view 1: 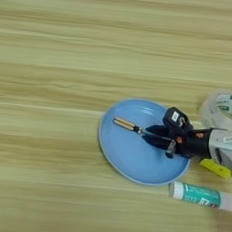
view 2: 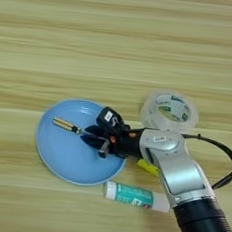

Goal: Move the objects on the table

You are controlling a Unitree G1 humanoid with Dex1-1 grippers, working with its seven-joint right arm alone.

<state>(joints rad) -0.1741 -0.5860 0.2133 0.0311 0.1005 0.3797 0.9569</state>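
Note:
A thin screwdriver with a tan handle (view 1: 124,124) (view 2: 64,125) lies level over the blue round plate (view 1: 129,159) (view 2: 63,158), handle pointing left. My right gripper (view 1: 158,136) (view 2: 94,132) reaches in from the right over the plate's right half, its black fingers closing on the screwdriver's metal shaft. A white glue stick with a green label (view 1: 200,195) (view 2: 135,196) lies flat on the table (view 1: 69,43) just below the plate's right rim, in front of my forearm.
A clear tape roll (view 1: 224,109) (view 2: 169,110) lies behind my wrist at the right. A small yellow thing (view 1: 215,167) (view 2: 147,166) peeks out from under the silver forearm (view 2: 176,166). A black cable (view 2: 225,153) loops off the arm.

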